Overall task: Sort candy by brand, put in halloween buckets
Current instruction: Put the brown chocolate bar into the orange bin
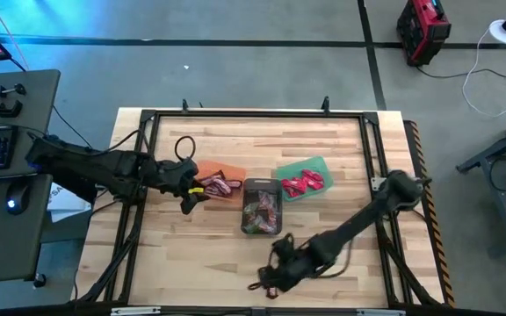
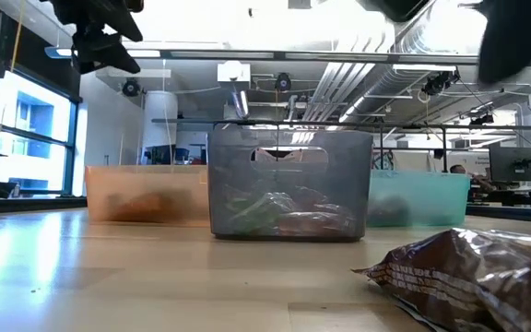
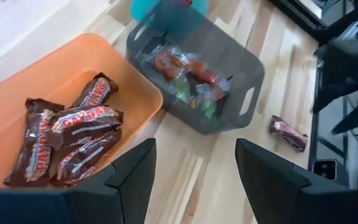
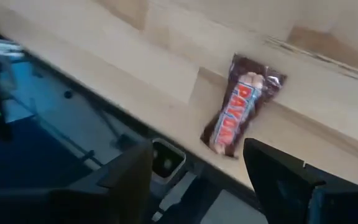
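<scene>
The translucent orange bucket (image 3: 17, 93) holds several brown PayDay bars (image 3: 73, 134). Next to it stands the dark grey bucket (image 3: 194, 62) with small pink and green pieces, and past that the green bucket (image 1: 304, 178) with red-wrapped candy. My left gripper (image 3: 194, 180) hovers open and empty above the orange bucket's near corner. One brown PayDay bar (image 4: 241, 106) lies flat on the wood near the table's near edge. My right gripper (image 4: 197, 180) is open, low over that edge, just short of the bar and not touching it.
The three buckets stand in a row across the table's middle (image 2: 289, 184). A dark metal frame (image 1: 253, 114) runs around the tabletop. Bare wood lies between the buckets and the near edge. A desk with a keyboard and mouse (image 1: 7, 175) stands to the left.
</scene>
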Controlling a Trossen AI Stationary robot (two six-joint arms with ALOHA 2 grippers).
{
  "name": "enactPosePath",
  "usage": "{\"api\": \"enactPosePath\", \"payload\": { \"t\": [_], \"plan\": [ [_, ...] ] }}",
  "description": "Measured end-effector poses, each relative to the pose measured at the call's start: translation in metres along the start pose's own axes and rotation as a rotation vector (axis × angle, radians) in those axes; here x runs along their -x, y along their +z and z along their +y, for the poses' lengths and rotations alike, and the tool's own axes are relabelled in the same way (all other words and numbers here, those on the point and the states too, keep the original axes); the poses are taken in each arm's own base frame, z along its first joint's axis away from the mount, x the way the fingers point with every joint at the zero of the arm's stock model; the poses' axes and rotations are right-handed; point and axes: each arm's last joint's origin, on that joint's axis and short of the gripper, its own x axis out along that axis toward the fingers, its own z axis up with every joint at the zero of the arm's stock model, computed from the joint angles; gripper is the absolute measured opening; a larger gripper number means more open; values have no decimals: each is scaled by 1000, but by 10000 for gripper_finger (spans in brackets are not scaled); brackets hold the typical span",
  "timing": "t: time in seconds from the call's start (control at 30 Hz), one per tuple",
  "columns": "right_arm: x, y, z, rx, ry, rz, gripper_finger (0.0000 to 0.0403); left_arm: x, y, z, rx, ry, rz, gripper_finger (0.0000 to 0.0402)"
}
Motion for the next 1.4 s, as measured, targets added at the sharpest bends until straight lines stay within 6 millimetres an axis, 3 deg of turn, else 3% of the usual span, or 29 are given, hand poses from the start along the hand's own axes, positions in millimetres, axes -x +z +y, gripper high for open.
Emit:
{"api": "enactPosePath", "payload": {
  "t": [0.23,0.4,0.57,0.77,0.87,0.97,1.17,1.27,1.4],
  "plan": [
    [-38,5,12,-65,-298,-70,245,0,-1,-2,30,-31,10,211],
    [-60,0,26,-56,-332,-54,245,0,-1,-3,31,-42,21,211],
    [-84,-1,19,-71,-430,-35,245,0,-1,-3,30,-42,21,211],
    [-89,1,13,-60,-462,-44,242,0,-1,-3,30,-41,23,211],
    [-89,1,12,-14,-470,-43,213,0,-1,-3,30,-42,22,211],
    [-88,2,11,12,-483,-40,153,0,-1,-3,25,-42,22,211],
    [-76,7,11,119,-554,-113,23,1,-1,-3,-32,-57,20,211],
    [-48,9,19,203,-570,-120,18,2,0,-3,-33,-60,16,211],
    [16,13,28,262,-566,-185,34,2,-1,-3,-34,-56,19,211]
  ]
}}
